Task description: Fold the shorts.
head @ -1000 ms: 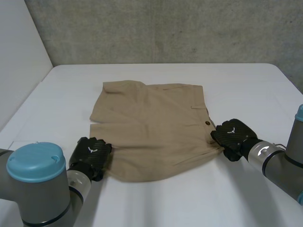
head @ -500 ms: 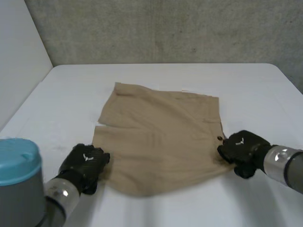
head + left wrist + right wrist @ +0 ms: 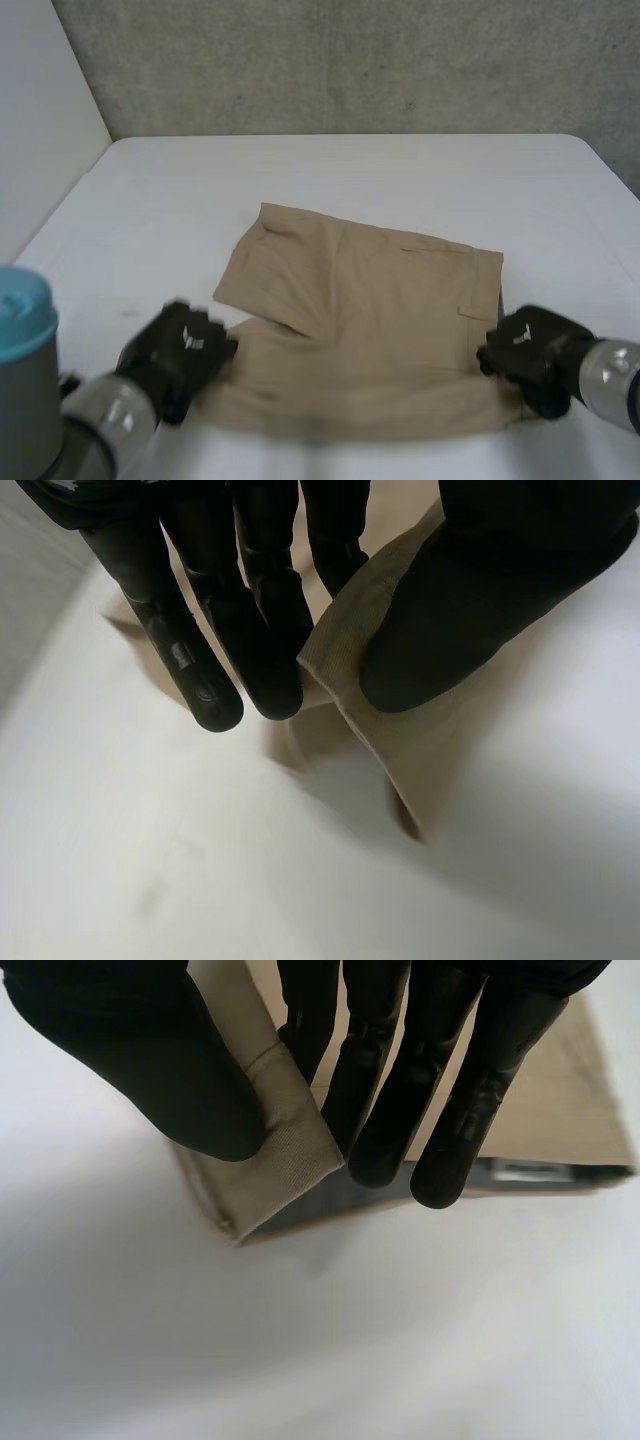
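Both hands are matte black; the left hand and the right hand each carry a small white emblem on the back; the fingers are long, smooth and round-tipped; the thumb is broader; the wrist is a silver-grey cylinder; the left arm is grey with a round light-blue cap.

shorts dragged nearer and to the right

the shorts have slid across the table toward the robot and over to its right, so more bare table now shows behind them. the cloth also swung round: the far edge was roughly level and now slopes down toward the right side. the left hand pulled back with its corner. the right hand went back and outward with its corner.
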Available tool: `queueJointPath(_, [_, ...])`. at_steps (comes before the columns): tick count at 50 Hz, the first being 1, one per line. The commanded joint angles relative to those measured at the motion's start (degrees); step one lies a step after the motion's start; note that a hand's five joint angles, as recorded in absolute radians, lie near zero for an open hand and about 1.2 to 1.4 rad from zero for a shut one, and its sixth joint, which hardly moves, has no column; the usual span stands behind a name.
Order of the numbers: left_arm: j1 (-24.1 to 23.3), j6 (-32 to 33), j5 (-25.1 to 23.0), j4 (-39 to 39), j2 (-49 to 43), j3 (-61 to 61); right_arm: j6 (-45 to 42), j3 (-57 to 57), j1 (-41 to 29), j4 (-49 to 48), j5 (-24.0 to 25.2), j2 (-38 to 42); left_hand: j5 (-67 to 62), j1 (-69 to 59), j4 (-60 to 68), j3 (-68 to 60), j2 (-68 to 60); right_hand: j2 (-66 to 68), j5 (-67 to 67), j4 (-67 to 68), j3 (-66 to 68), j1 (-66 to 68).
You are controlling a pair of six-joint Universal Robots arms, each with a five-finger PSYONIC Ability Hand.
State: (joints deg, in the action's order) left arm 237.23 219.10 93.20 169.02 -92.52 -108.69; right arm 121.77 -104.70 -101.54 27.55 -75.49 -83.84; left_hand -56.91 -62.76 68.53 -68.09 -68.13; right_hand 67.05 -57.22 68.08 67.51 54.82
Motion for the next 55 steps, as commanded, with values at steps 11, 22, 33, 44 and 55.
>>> queueJointPath(11, [0.08, 0.89, 2.25, 27.67, -35.68, 35.36, 12.61, 19.70, -2.52, -27.71, -10.63, 19.76, -13.09, -17.24, 11.47, -11.91, -11.87, 12.95, -12.78, 11.92, 12.49, 25.18])
queueJointPath(22, [0.43, 0.89, 2.16, 34.79, -56.53, 58.76, 12.61, 34.28, -3.23, -43.97, -12.65, 36.99, 6.39, 2.24, -8.02, 7.58, 7.61, -8.99, 9.16, -10.02, -9.45, 3.24])
queueJointPath(33, [-1.15, 0.98, 5.94, 40.25, -49.36, 47.28, 26.23, 29.92, -2.96, -42.06, -15.30, 27.70, 56.91, 52.76, -58.53, 58.09, 58.13, -57.05, 57.22, -58.08, -57.51, -44.82])
queueJointPath(44, [-1.16, -2.35, 5.85, 40.69, -29.40, 21.71, 30.89, 11.98, -0.94, -24.64, -6.78, 18.72, 56.91, 52.76, -58.53, 58.09, 58.13, -57.05, 57.22, -58.08, -57.51, -44.82])
queueJointPath(55, [-0.80, -13.25, 5.76, 40.16, -23.59, 12.37, 31.86, 5.82, -0.06, -37.38, -4.66, 20.30, 56.86, 52.71, -58.49, 58.05, 58.08, -37.31, 37.48, -38.34, -37.77, -25.09])
